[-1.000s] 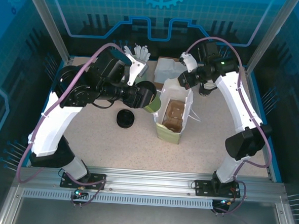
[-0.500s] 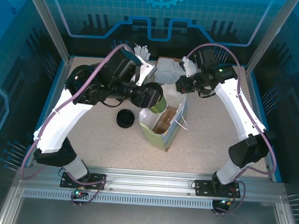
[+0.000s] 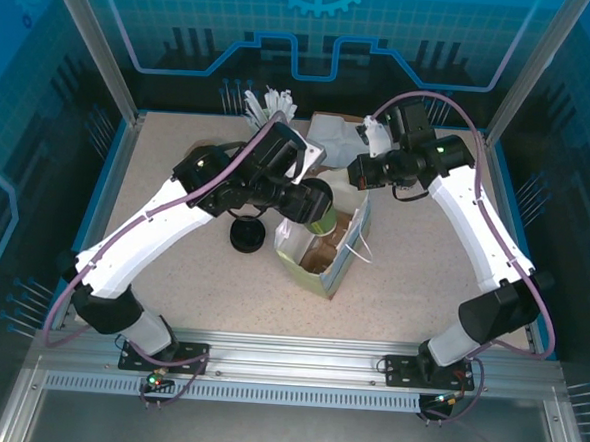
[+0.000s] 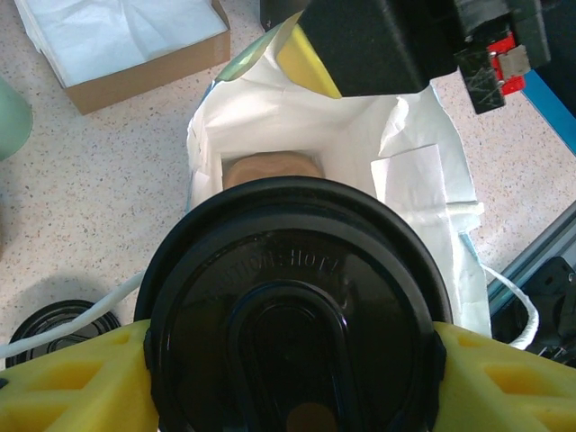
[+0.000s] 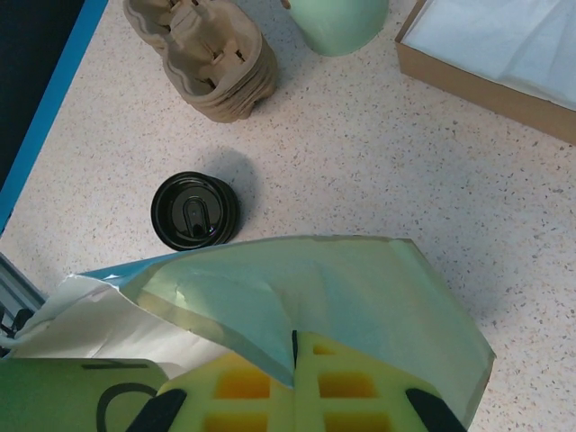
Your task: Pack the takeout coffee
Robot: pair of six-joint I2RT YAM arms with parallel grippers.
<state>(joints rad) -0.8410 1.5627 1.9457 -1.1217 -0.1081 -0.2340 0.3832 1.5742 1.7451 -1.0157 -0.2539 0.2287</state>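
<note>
The takeout coffee [image 3: 316, 206], an olive-green cup with a black lid [image 4: 292, 297], is held in my left gripper [image 3: 298, 199], whose yellow fingers [image 4: 72, 378] press both sides of the lid. The cup hangs right at the mouth of the pale-green paper bag [image 3: 325, 255], which stands upright. The left wrist view looks past the lid into the white bag [image 4: 270, 135], where a brown cup carrier [image 4: 270, 166] lies at the bottom. My right gripper [image 3: 362, 173] is shut on the bag's upper edge [image 5: 360, 288], its pads [image 5: 351, 387] pinching the paper.
A stack of black lids [image 3: 247, 234] sits left of the bag. Behind it are a cardboard box of white paper [image 3: 335, 135] and white stirrers [image 3: 272, 104]. Brown cup carriers [image 5: 202, 54] and green cups [image 5: 337, 18] stand on the far side.
My left arm has carried the coffee to the right, up to the bag's mouth. The right gripper has turned the bag and shifted its mouth to the left, toward the cup.
</note>
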